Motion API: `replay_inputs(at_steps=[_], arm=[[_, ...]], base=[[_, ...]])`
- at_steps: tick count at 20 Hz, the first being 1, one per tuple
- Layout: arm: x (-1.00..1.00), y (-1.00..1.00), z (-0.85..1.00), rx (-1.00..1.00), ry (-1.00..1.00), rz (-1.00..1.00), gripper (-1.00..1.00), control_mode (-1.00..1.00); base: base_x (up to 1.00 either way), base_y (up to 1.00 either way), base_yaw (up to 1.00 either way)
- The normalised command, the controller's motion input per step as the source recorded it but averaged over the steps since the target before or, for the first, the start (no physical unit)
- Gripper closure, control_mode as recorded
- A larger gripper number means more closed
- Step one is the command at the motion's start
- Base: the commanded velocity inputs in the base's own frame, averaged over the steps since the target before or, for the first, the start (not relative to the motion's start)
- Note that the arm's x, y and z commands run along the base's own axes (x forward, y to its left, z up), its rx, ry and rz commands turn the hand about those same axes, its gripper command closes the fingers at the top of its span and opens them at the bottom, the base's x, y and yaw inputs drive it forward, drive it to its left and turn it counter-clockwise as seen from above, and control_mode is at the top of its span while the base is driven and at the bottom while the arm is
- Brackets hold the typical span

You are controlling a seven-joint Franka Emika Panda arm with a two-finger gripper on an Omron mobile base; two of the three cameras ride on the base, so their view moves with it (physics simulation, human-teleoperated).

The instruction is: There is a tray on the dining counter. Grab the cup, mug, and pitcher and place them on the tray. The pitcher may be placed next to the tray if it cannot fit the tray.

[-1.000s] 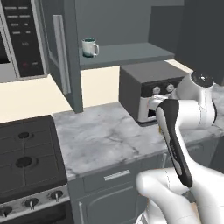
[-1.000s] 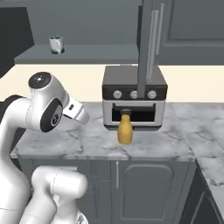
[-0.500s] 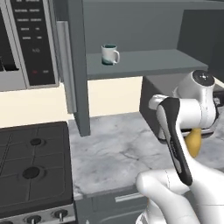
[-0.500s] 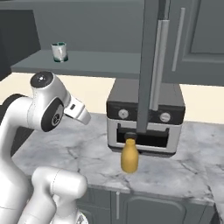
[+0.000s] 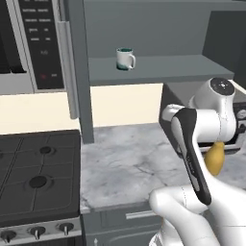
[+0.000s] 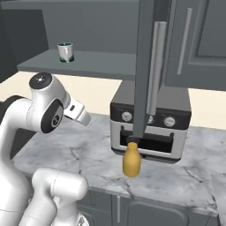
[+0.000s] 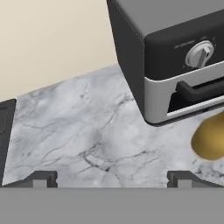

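My base has rolled closer: the pitcher (image 6: 131, 160) now stands near on the counter (image 6: 84, 152) before the toaster oven (image 6: 152, 121), at three o'clock of my released, empty tool (image 7: 111, 177).

The robot is a glossy white arm (image 5: 202, 120) made of thick rounded segments with smooth shells. One long link has a black strip (image 5: 193, 158) along its side, narrow and slightly curved. The joint housing ends in a round dark grey cap (image 6: 41, 80) with small light marks on it. Another joint shows a dark circular face (image 6: 52, 115). The two finger tips (image 7: 40, 179) are small, dark grey and blocky.
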Motion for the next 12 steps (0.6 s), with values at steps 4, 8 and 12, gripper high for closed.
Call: replay_inputs(at_steps=[4,8,12], arm=[[0.0,0.0,0.0,0.0,0.0,0.0,-1.0,1.0],[0.0,0.0,0.0,0.0,0.0,0.0,-1.0,1.0],[0.03,0.01,0.17,-0.16,-0.14,0.22,-1.0,-1.0]], base=[[0.4,-0.02,0.23],[0.44,0.0,0.22],[0.0,0.0,0.0]])
